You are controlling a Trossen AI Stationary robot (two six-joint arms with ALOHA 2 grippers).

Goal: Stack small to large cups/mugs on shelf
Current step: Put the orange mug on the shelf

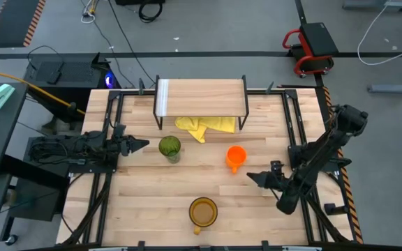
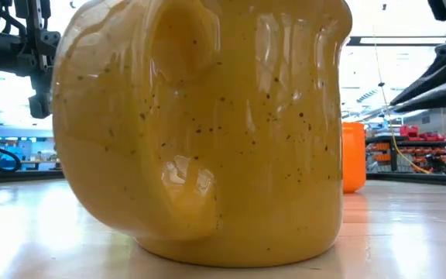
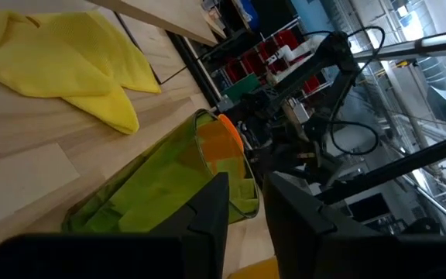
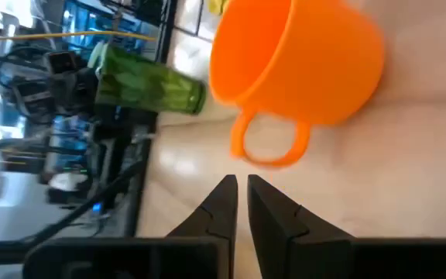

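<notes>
Right claw (image 1: pixel 251 177) near orange mug (image 1: pixel 235 156); cloth (image 1: pixel 204 126) under shelf (image 1: pixel 201 97).

left arm: reaches in from the left edge, low and level | left pincer (image 1: pixel 143 145): fingers nearly together, narrow gap | right arm: bent, comes from the right edge | right pincer (image 1: pixel 250 177): fingers almost closed, holds nothing

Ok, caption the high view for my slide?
Three cups on table, shelf bare; left gripper faces green tumbler, right gripper near orange mug.
</notes>
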